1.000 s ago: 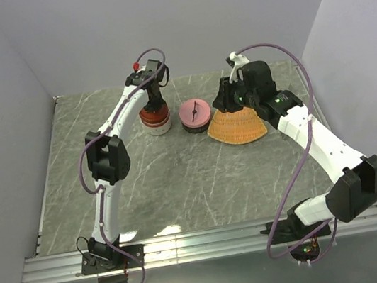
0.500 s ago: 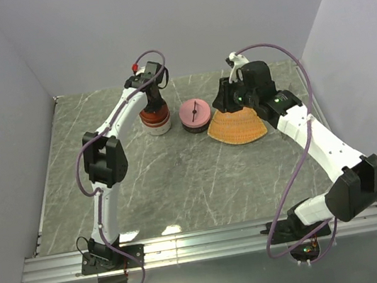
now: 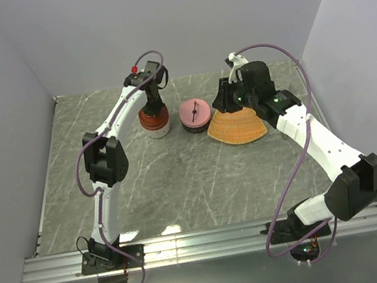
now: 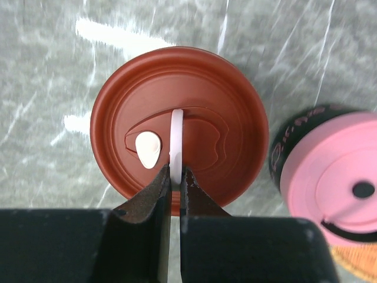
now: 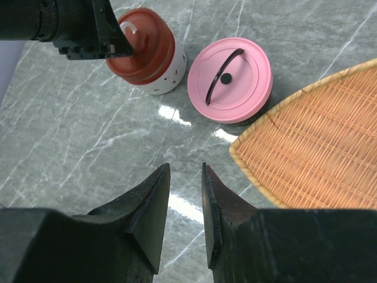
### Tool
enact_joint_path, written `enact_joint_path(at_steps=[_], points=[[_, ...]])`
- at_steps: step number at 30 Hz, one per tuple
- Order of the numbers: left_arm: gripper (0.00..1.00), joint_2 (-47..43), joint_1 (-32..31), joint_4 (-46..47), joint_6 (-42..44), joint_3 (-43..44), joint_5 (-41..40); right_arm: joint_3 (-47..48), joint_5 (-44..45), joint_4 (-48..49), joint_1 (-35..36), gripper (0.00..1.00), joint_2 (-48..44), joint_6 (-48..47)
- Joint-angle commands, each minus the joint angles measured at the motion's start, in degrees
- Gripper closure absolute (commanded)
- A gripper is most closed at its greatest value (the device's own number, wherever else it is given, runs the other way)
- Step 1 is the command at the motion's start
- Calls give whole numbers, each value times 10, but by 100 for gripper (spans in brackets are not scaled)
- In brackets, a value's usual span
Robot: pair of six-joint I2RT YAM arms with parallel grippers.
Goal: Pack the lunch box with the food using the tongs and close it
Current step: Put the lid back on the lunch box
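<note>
— Grey marble table [image 3: 180, 179], far side: where is the lunch jar [image 3: 156, 120]?
— Left of the pink-lidded pot [image 5: 231, 79], which is just beside the woven tray [image 5: 318, 153].
— Left gripper [image 4: 175, 177]?
— Pinched tight on the white loop [image 4: 176, 132] atop the jar's red lid [image 4: 235, 135].
— Right gripper [image 5: 185, 171]?
— Jaws slightly apart, holding nothing, above the table near the tray.
</note>
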Motion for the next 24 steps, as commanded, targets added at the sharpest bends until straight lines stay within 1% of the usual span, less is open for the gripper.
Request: enact_joint_path(at_steps=[1,6,10,24], points=[[100,-2,-4,-51,-16,31,29,9,1,9,-1,64,-9,-6],[100,-8,-3,-62,-19,34,37,8,-1,10,0,64,-10,-6],[100,-18,-3,-48,-18,13,27,5,-3,12,0,64,-12,-6],[100,4,4,-25,-2,13,6,1,-2,12,2,64,-19,-8]])
